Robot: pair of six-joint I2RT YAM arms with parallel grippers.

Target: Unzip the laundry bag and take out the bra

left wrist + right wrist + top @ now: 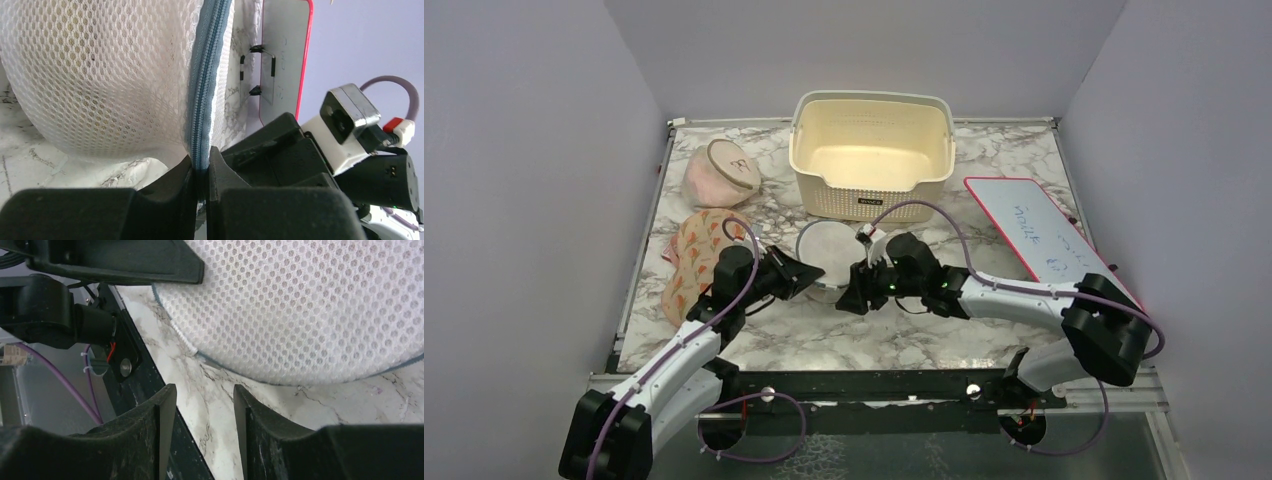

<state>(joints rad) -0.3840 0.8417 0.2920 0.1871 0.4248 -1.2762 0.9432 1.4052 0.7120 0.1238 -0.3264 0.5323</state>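
The laundry bag (826,250), a round white mesh drum with a grey-blue zip rim (205,85), lies mid-table just in front of the basket. My left gripper (817,273) comes at it from the left and is shut on the zip rim (201,162), which runs straight up out of the jaws. My right gripper (852,297) sits at the bag's near right side. It is open, with only marble tabletop between its fingertips (205,390), a little short of the mesh (310,305). The bra is hidden.
A cream perforated basket (871,150) stands behind the bag. A pinkish round bag (721,172) and a floral cloth (692,262) lie at the left. A red-rimmed whiteboard (1034,235) lies at the right. The table's dark front edge (145,375) runs well in front of the right gripper.
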